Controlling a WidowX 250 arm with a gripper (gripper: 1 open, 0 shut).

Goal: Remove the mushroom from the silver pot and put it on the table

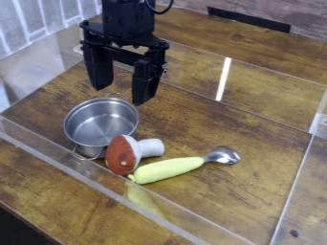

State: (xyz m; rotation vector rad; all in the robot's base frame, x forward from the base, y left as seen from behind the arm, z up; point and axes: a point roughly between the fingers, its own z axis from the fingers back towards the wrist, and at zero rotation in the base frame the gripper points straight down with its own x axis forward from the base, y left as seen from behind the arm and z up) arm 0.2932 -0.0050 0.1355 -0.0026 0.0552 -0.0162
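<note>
The mushroom lies on its side on the table, reddish-brown cap toward the front and white stem pointing right, right beside the silver pot. The pot stands upright at the left with nothing visible inside it. My gripper hangs above the pot's far rim, pointing straight down. Its two dark fingers stand wide apart and open, with nothing between them.
A spoon with a yellow-green handle and silver bowl lies just right of the mushroom. Clear acrylic walls border the table at the front, left and right.
</note>
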